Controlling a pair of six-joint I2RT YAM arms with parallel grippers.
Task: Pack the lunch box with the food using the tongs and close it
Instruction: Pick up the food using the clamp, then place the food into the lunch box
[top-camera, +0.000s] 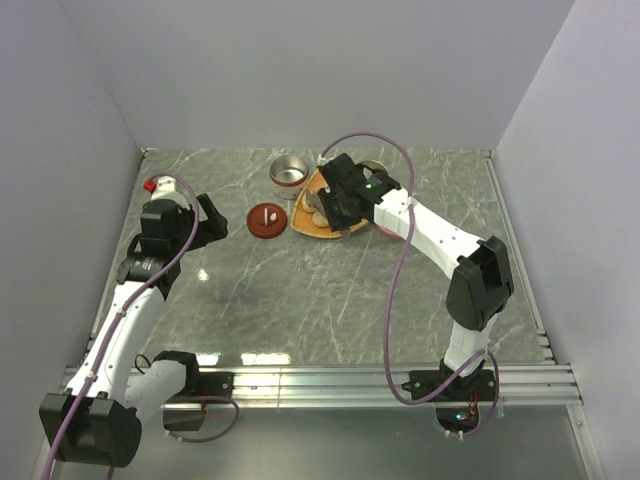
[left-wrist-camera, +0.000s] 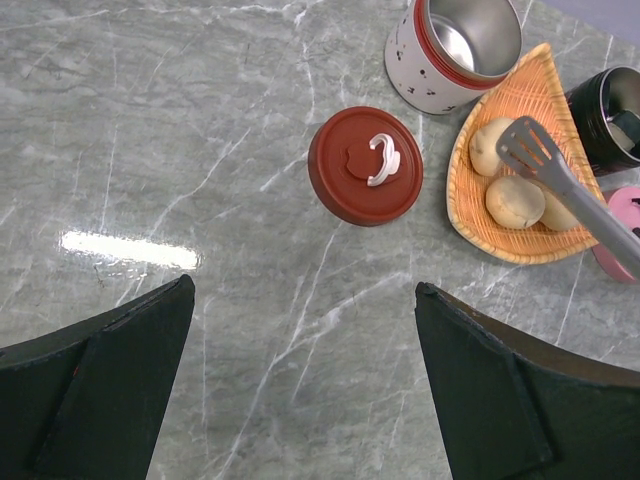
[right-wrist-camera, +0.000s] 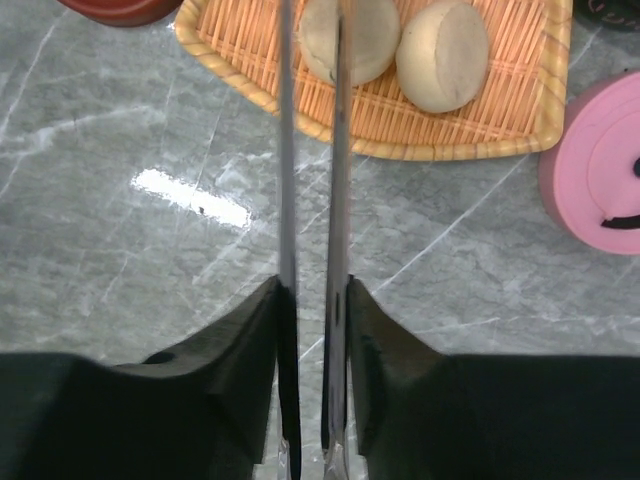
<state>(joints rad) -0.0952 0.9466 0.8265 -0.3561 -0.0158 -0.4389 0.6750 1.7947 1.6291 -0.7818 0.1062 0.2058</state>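
Bright o/h light, glare on table (left-wrist-camera: 128, 250), soft shadows, sharp

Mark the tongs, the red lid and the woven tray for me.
tongs (left-wrist-camera: 578, 198): left wrist view, middle of the shaft.
red lid (left-wrist-camera: 350, 185): left wrist view, red top beside the white handle.
woven tray (left-wrist-camera: 530, 95): left wrist view, bare weave near its tip.

Overhead view faces down over the table (top-camera: 300, 295); both wrist views share the tray (left-wrist-camera: 547, 82).
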